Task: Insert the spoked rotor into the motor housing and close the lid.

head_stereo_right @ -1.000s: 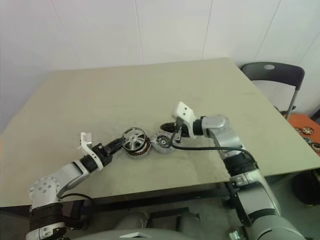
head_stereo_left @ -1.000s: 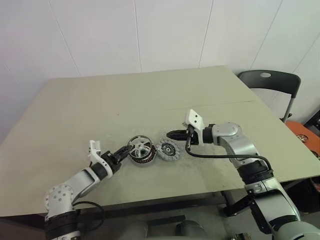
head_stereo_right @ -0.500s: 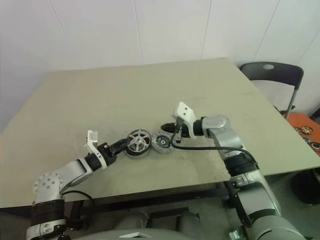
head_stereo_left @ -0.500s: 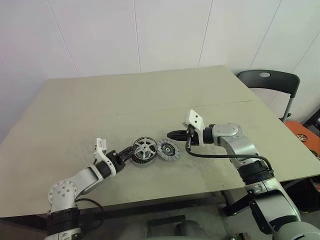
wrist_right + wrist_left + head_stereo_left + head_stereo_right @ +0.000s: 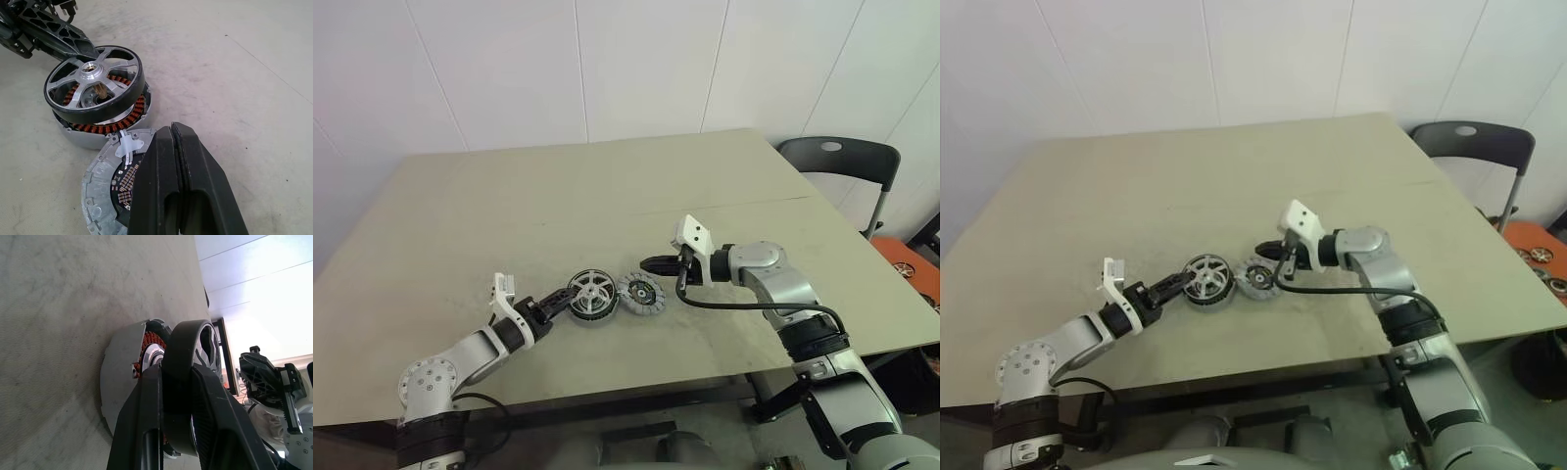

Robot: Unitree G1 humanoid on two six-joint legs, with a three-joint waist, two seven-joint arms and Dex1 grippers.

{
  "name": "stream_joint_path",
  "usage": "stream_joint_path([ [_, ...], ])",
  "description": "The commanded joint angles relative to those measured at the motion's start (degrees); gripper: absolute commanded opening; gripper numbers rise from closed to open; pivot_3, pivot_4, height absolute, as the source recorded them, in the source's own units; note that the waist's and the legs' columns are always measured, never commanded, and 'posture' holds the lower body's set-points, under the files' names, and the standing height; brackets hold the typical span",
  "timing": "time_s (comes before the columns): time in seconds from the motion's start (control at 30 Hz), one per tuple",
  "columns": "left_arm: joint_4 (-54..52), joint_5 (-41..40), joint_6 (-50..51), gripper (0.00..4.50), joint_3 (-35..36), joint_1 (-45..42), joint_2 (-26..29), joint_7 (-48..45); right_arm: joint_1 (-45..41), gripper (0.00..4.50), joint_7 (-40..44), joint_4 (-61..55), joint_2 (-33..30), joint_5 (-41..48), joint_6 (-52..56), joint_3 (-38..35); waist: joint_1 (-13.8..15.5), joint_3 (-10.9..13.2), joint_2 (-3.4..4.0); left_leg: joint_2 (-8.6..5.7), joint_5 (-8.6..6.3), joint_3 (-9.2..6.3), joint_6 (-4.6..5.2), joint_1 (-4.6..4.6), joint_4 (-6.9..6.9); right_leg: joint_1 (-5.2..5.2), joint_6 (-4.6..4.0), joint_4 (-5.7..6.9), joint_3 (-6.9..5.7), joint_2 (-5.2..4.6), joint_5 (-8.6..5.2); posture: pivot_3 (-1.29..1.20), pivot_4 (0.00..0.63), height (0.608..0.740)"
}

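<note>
With the lid (image 5: 94,83) pinched at its rim by the left gripper (image 5: 177,396) and lying tilted on the motor housing (image 5: 105,125), jamming is risked if it is pressed askew, while the right gripper (image 5: 176,147), pressed together, hovers over the flat grey disc (image 5: 641,293) beside it.

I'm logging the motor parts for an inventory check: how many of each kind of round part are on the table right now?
Black-rimmed lid, tilted over the housing in the left gripper: 1
Copper-wound motor housing: 1
Flat grey disc lying beside the housing: 1
Total: 3
</note>
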Motion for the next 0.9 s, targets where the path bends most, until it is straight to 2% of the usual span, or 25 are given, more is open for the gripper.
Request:
stream_joint_path([
  [0.03, -1.24, 1.55, -0.65, 0.88, -0.37, 0.2, 0.66, 0.95, -0.79, 0.0, -0.26, -1.1, 0.32, 0.51, -0.92, -0.9, 0.01, 0.0, 0.0, 0.0, 0.0, 0.0, 0.0, 0.0, 0.0, 0.0, 0.0, 0.0, 0.0, 0.0, 0.0, 0.0, 0.0, 0.74],
  [0.27, -1.1, 5.18, -1.12, 2.97, -1.57, -0.28, 2.46, 1.87, -0.76, 0.0, -0.63, -1.12, 0.42, 0.52, -1.09, -0.98, 0.0, -0.01, 0.01, 0.0, 0.0, 0.0, -0.01, 0.11, 0.02, 0.09, 0.13, 0.03, 0.0, 0.0, -0.16, 0.0, 0.0, 0.74],
  [0.6, -6.77, 10.54, -0.95, 2.97, -4.28, -2.9, 10.54, -2.44, -0.99, 0.0, -1.01, -0.52, 0.68, 0.29, -1.61, -0.73, 0.01, 0.02, 0.02, 0.04, 0.01, 0.02, -0.01, 0.02, -0.08, -0.05, -0.07, 0.03, 0.01, 0.03, -0.03, 0.0, 0.0, 0.74],
  [0.73, -10.65, 15.72, -1.99, 2.97, -7.65, -3.74, 14.21, -4.95, -0.83, 0.0, -1.23, -0.3, 1.01, 0.02, -1.93, -0.52, 0.1, 0.03, 0.01, -0.01, 0.0, 0.02, 0.0, -0.07, -0.07, -0.05, -0.07, -0.09, 0.02, 0.0, -0.03, 0.0, 0.0, 0.74],
  [0.8, -11.73, 17.82, -5.01, 2.97, -7.32, -4.82, 13.73, -5.27, -0.69, 0.0, -1.28, -0.48, 1.1, 0.05, -1.88, -0.49, 0.04, 0.04, 0.01, -0.01, -0.01, 0.02, 0.0, -0.07, -0.07, -0.04, -0.08, -0.1, 0.03, -0.01, -0.03, 0.0, 0.0, 0.74],
  [0.87, -13.2, 24.82, -12.33, 2.97, -9.1, -5.12, 14.17, -7.28, -0.53, 0.0, -1.45, -0.71, 1.24, 0.1, -1.8, -0.42, 0.07, 0.04, 0.01, 0.0, -0.01, 0.02, 0.0, -0.07, -0.08, -0.05, -0.08, -0.1, 0.03, 0.0, -0.03, 0.0, 0.0, 0.74],
  [0.9, -14.29, 28.93, -16.48, 2.57, -11.37, -4.41, 14.8, -9.69, -0.39, 0.0, -1.59, -0.87, 1.38, 0.09, -1.77, -0.33, 0.07, 0.04, 0.01, 0.01, -0.01, 0.02, 0.0, -0.07, -0.08, -0.05, -0.08, -0.09, 0.02, 0.0, -0.03, 0.0, 0.0, 0.74],
])
